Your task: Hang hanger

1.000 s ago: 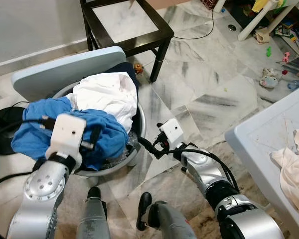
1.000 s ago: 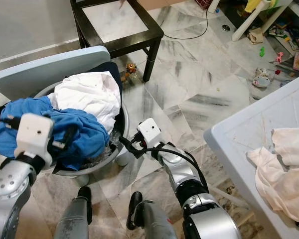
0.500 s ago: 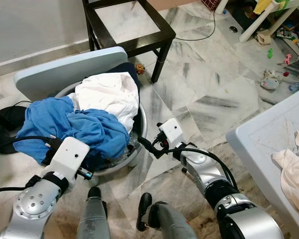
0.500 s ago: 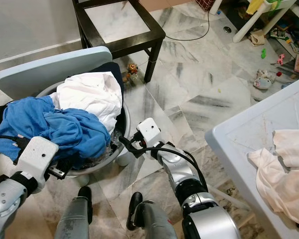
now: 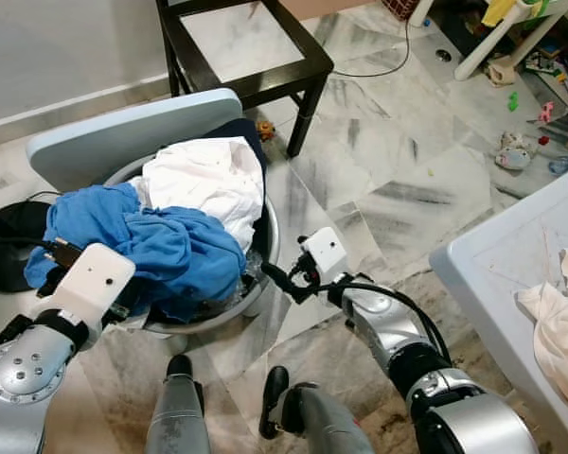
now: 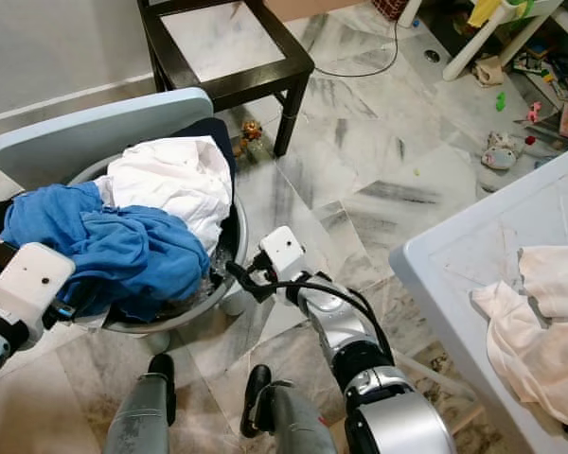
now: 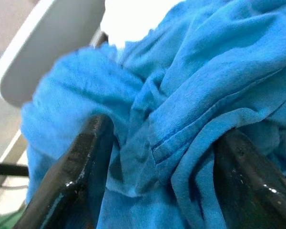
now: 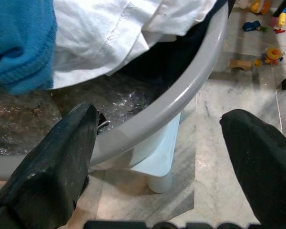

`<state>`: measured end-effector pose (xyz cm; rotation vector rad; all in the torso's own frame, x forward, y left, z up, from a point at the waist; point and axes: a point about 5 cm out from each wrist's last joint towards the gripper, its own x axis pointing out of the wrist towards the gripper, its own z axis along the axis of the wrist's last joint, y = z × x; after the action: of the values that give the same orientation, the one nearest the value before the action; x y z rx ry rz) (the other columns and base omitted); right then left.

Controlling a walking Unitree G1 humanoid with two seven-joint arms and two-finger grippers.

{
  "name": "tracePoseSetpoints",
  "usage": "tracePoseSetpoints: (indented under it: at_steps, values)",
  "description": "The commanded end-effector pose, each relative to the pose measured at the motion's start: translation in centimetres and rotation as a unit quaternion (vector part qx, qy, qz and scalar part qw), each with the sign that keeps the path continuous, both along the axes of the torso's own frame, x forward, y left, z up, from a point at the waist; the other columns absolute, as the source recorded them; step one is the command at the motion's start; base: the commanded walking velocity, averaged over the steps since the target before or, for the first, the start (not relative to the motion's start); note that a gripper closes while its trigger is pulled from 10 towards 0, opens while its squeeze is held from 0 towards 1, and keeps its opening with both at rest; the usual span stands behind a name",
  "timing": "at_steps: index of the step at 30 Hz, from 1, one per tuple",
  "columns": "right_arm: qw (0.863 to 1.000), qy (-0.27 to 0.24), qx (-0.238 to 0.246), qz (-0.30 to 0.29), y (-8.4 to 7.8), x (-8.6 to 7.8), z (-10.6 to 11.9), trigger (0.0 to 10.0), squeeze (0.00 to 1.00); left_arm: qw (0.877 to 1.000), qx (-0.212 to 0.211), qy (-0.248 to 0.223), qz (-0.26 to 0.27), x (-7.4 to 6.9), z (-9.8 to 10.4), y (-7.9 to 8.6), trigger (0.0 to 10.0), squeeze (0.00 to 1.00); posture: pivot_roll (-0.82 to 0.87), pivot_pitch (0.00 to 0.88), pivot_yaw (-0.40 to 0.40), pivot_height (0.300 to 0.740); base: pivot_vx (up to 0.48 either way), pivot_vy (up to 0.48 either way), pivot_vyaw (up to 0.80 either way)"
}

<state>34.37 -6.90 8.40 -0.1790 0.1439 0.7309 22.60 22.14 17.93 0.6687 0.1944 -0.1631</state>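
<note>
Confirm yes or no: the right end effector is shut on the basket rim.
No. The right end effector is open, its fingers spread either side of the grey basket rim.

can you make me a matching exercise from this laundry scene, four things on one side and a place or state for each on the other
Things:
1. blue garment
2. white garment
3. right gripper
4. pale cloth

Places or states:
A. lying on the light table at the robot's right
B. open, at the grey basket's rim
C. heaped at the near side of the basket, between the left gripper's fingers
D. piled in the basket towards the dark chair

Pairs: 1-C, 2-D, 3-B, 4-A
</note>
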Motion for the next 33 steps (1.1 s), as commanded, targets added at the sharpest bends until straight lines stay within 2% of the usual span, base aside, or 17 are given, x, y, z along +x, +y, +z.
tracePoseSetpoints:
  at_steps: [1, 6, 11, 17, 18, 19, 22, 28, 29, 31, 33]
  values:
    - [1.0, 0.016, -0.005, -0.007, -0.4, -0.4, -0.9, 10.0, 0.0, 0.999, -0.009, -0.01, -0.045, 0.2, 0.5, -1.3, 10.0, 0.0, 0.47, 0.376, -0.196, 0.74, 0.0, 0.0, 0.0]
    - [1.0, 0.016, -0.005, -0.005, -0.3, -0.4, -0.9, 10.0, 0.0, 0.995, -0.011, -0.023, -0.094, 1.1, 1.4, -3.1, 10.0, 0.0, 0.46, 0.375, -0.197, 0.74, 0.0, 0.0, 0.0]
    - [1.0, 0.015, -0.005, -0.008, -0.5, -0.3, -0.8, 10.0, 0.0, 0.992, -0.006, -0.042, -0.116, 2.1, 2.3, -4.3, 10.0, 0.0, 0.45, 0.373, -0.192, 0.74, 0.0, 0.0, 0.0]
    - [1.0, 0.016, -0.007, -0.017, -1.1, -0.4, -1.1, 10.0, 0.0, 0.99, -0.017, -0.034, -0.139, 2.4, 1.6, -5.5, 10.0, 0.0, 0.44, 0.371, -0.185, 0.74, 0.0, 0.0, 0.0]
    - [1.0, 0.016, -0.007, -0.018, -1.1, -0.4, -1.1, 10.0, 0.0, 0.989, -0.025, -0.036, -0.14, 2.5, 1.6, -5.7, 10.0, 0.26, 0.44, 0.371, -0.184, 0.74, 0.0, 0.0, 0.0]
    - [1.0, 0.016, -0.007, -0.018, -1.1, -0.4, -1.1, 10.0, 0.0, 0.989, -0.039, -0.038, -0.14, 3.0, 1.8, -6.2, 10.0, 1.0, 0.44, 0.371, -0.184, 0.74, 0.0, 0.0, 0.0]
    - [1.0, 0.017, -0.007, -0.018, -1.0, -0.4, -1.1, 10.0, 0.0, 0.989, -0.047, -0.04, -0.138, 3.5, 2.0, -6.5, 10.0, 1.0, 0.44, 0.371, -0.184, 0.74, 0.0, 0.0, 0.0]
    - [1.0, 0.016, -0.006, -0.015, -0.8, -0.4, -1.1, 10.0, 0.0, 0.988, -0.022, -0.018, -0.153, 4.0, 1.7, -6.3, 10.0, 1.0, 0.43, 0.373, -0.186, 0.74, 0.0, 0.0, 0.0]
    - [1.0, 0.016, -0.006, -0.015, -0.9, -0.4, -1.1, 10.0, 0.0, 0.987, -0.024, -0.009, -0.16, 3.9, 1.6, -6.4, 10.0, 0.0, 0.43, 0.374, -0.186, 0.74, 0.0, 0.0, 0.0]
    - [1.0, 0.016, -0.007, -0.015, -0.9, -0.4, -1.1, 10.0, 0.0, 0.984, -0.03, 0.011, -0.174, 3.6, 1.4, -6.4, 10.0, 0.0, 0.43, 0.374, -0.186, 0.74, 0.0, 0.0, 0.0]
    - [1.0, 0.016, -0.007, -0.015, -0.9, -0.4, -1.1, 10.0, 0.0, 0.984, -0.03, 0.011, -0.174, 3.6, 1.4, -6.4, 10.0, 0.0, 0.43, 0.374, -0.186, 0.74, 0.0, 0.0, 0.0]
